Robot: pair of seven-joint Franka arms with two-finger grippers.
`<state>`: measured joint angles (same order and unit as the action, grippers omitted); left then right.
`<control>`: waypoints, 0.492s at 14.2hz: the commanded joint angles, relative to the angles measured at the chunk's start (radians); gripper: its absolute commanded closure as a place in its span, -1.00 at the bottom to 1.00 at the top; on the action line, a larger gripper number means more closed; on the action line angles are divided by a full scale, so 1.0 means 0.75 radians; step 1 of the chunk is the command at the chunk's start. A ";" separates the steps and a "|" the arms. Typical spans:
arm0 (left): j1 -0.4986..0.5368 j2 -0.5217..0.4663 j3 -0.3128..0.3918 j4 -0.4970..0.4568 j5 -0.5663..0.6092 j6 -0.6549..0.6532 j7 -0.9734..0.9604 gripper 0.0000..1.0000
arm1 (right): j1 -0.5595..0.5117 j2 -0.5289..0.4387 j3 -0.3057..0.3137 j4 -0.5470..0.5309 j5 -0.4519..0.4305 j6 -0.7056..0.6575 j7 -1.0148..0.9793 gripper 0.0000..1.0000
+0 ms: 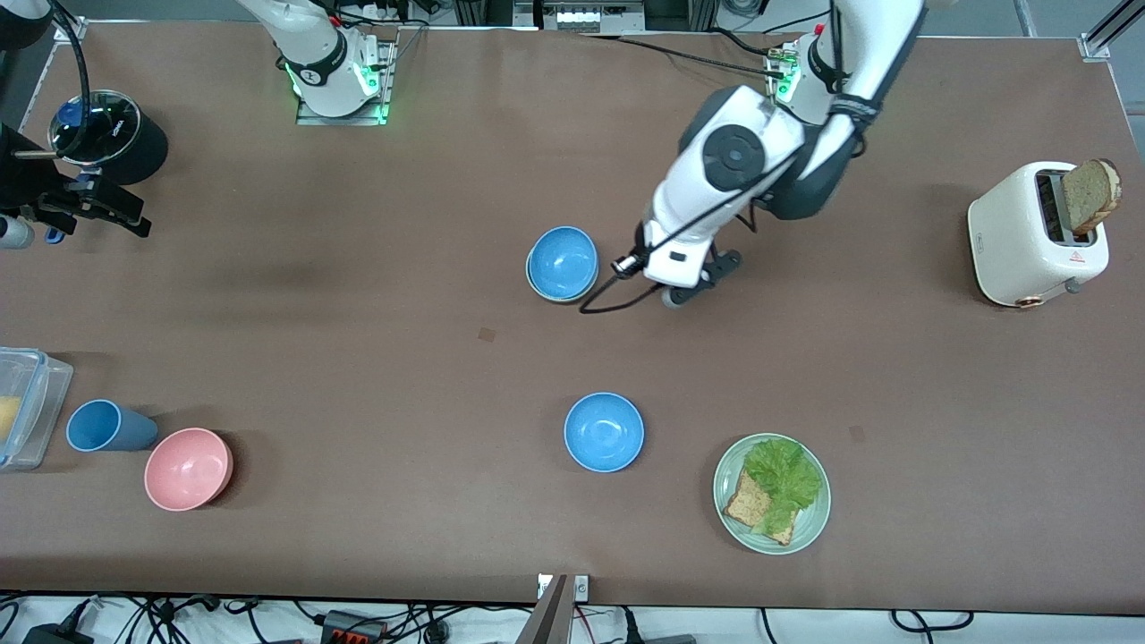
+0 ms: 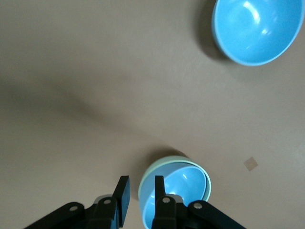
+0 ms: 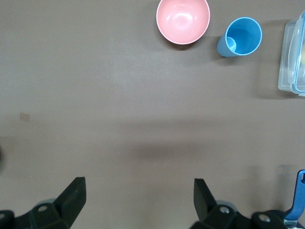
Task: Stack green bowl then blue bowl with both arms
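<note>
— How are the grippers being held?
— The left gripper point(image 2: 141, 200) is being held narrowly parted over the stack's rim; the right gripper point(image 3: 139, 195) is waiting, spread wide.
— And the bowls?
— A glossy blue bowl point(image 1: 604, 432) is lying nearer; farther off, another blue bowl point(image 1: 563, 262) is being cradled in the green bowl point(image 2: 155, 171).

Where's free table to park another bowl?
Bare stretch between the pink bowl and the lone blue bowl; another between the plate and toaster. Crowded where the left gripper hovers beside the blue bowl nested in the green bowl.
</note>
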<state>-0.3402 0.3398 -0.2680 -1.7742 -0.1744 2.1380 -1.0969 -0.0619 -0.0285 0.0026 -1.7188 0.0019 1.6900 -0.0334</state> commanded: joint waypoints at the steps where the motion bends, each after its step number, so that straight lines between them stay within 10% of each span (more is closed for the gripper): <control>1: 0.128 -0.001 -0.007 0.146 0.030 -0.207 0.241 0.36 | -0.005 -0.027 0.003 -0.017 -0.017 0.007 -0.019 -1.00; 7: 0.371 0.017 -0.001 0.308 0.030 -0.447 0.795 0.13 | -0.005 -0.027 0.003 -0.017 -0.017 0.007 -0.017 -1.00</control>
<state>-0.1117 0.3368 -0.2589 -1.5994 -0.1737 1.8748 -0.6164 -0.0619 -0.0285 0.0023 -1.7188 0.0019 1.6904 -0.0342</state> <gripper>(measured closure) 0.612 0.000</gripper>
